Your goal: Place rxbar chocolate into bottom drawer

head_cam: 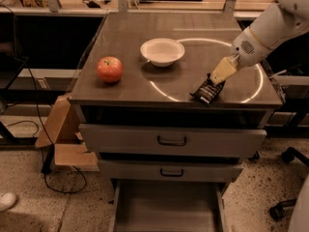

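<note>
The rxbar chocolate, a small black wrapper with white lettering, is near the front right edge of the cabinet top. My gripper comes down from the right with its pale fingers closed on the bar's upper end, and the bar is tilted. The bottom drawer is pulled out below the two upper drawers, showing a plain grey interior with nothing in it.
A red apple sits at the left of the cabinet top and a white bowl at the middle back. The two upper drawers are shut. A cardboard box and cables lie on the floor at left. An office chair base is at right.
</note>
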